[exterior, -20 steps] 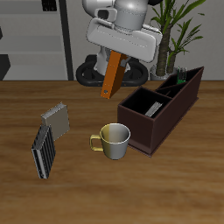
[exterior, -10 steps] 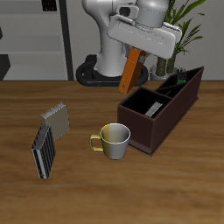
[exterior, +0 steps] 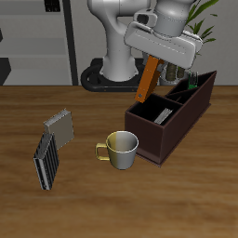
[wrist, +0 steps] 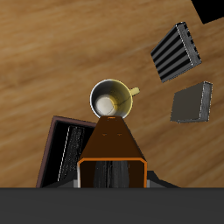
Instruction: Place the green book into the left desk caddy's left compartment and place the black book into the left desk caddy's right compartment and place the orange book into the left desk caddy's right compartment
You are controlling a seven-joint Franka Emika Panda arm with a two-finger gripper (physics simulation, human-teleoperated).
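My gripper (exterior: 154, 63) is shut on the orange book (exterior: 147, 80), which hangs tilted in the air just above the back edge of the left desk caddy (exterior: 149, 139). Seen from the wrist, the orange book (wrist: 111, 147) fills the middle, over the caddy's wall (wrist: 48, 157). The black book (exterior: 165, 115) lies slanted in the wide right compartment (exterior: 152, 113) and shows as a dark shape with white page edges (wrist: 75, 156). A bit of the green book (exterior: 191, 84) sticks up in the narrow left compartment at the taller slanted end.
A cream mug (exterior: 119, 149) stands just in front of the caddy, also in the wrist view (wrist: 112, 98). A small grey book (exterior: 59, 125) and a grey-and-black striped book (exterior: 46, 159) stand farther off. A plant (exterior: 191, 23) rises behind the caddy.
My gripper has carried the orange book sideways from above the open table to just over the caddy's back edge. The books in the caddy and the mug have stayed put.
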